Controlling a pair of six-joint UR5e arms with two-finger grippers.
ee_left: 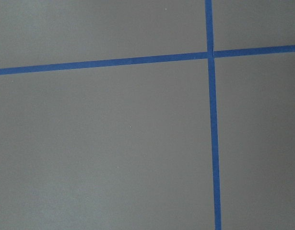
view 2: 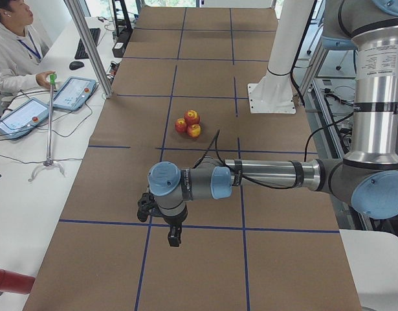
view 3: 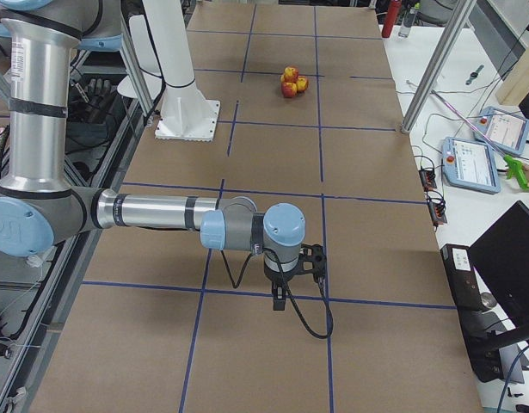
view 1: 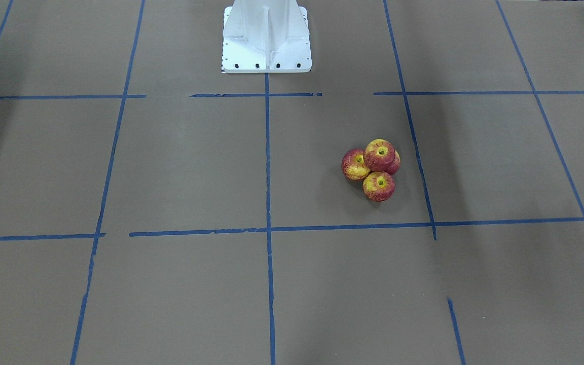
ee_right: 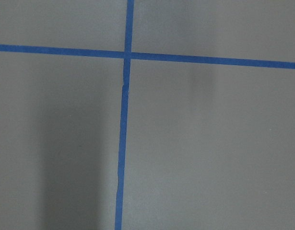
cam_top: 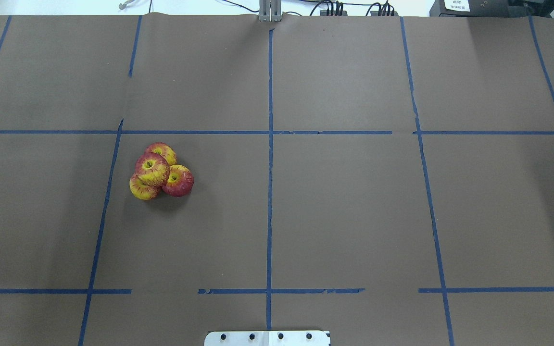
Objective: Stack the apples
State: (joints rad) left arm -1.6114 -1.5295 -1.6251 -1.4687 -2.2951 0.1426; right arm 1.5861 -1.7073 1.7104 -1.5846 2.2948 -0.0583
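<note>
Four red and yellow apples sit in one tight cluster on the brown table. One apple [view 1: 379, 154] rests on top of three others [view 1: 355, 164] [view 1: 378, 186] [view 1: 396, 163]. In the overhead view the top apple [cam_top: 152, 169] sits over the other three [cam_top: 164, 152] [cam_top: 179, 181] [cam_top: 141, 189]. The cluster also shows in the left side view [view 2: 187, 123] and the right side view [view 3: 291, 82]. My left gripper [view 2: 145, 207] and right gripper [view 3: 313, 260] are far from the apples, near the table's ends. I cannot tell whether they are open or shut.
The white robot pedestal [view 1: 266, 40] stands at the table's robot side. Blue tape lines cross the brown table [cam_top: 354, 216]. Both wrist views show only table and tape. An operator [view 2: 11, 52], tablets [view 2: 72, 92] and metal posts [view 2: 88, 45] are on the far side.
</note>
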